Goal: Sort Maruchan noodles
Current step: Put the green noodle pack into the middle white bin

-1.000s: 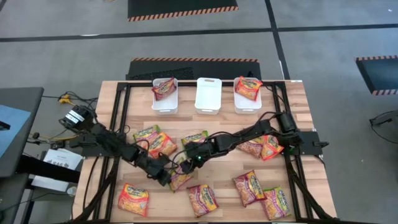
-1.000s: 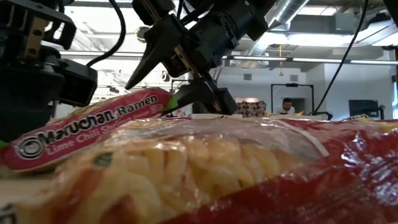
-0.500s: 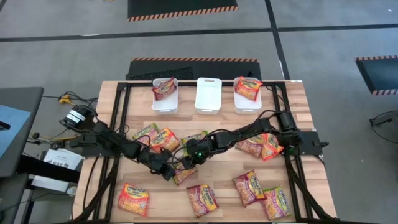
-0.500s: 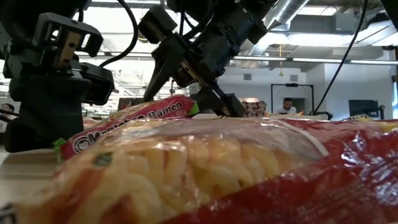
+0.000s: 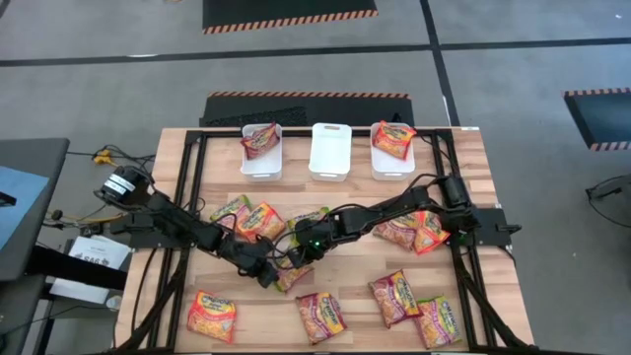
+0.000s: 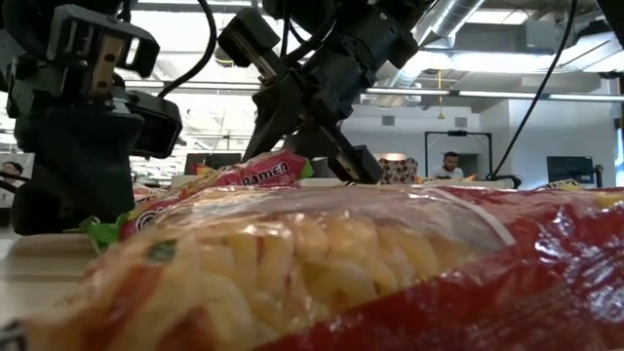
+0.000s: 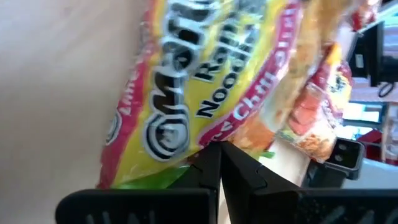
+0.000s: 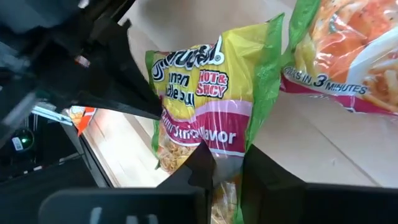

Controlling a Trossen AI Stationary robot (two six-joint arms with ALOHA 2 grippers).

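Observation:
A green-edged yellow and pink Maruchan noodles packet (image 5: 287,275) sits between my two grippers near the table's middle. It also shows in the low view (image 6: 244,175). My left gripper (image 5: 269,275) is shut on its left end. My right gripper (image 5: 296,258) is closed on its far right end. Several other Maruchan packets lie flat around them, such as one (image 5: 212,316) at the near left and one (image 5: 320,316) at the near middle. My left gripper pinches the packet's green-edged end (image 7: 186,163) between its two fingers, coming from the table's left at a low slant. That end (image 6: 102,232) sits low near the table. My right gripper has the packet's opposite end (image 8: 225,148) between its two fingers (image 8: 200,163), slanting down from the right. This end (image 6: 278,168) is raised off the table.
Three white bins stand at the far edge: the left (image 5: 261,150) and right (image 5: 392,148) each hold a packet, and the middle one (image 5: 330,150) shows no packet. More packets lie at the right (image 5: 414,232) and near right (image 5: 439,320). One packet fills the low view's foreground (image 6: 390,273).
My right gripper has come down toward the packet and its fingers have closed from wide open onto the packet's far end. My left gripper, still shut on the packet, has carried its end a little toward the right gripper.

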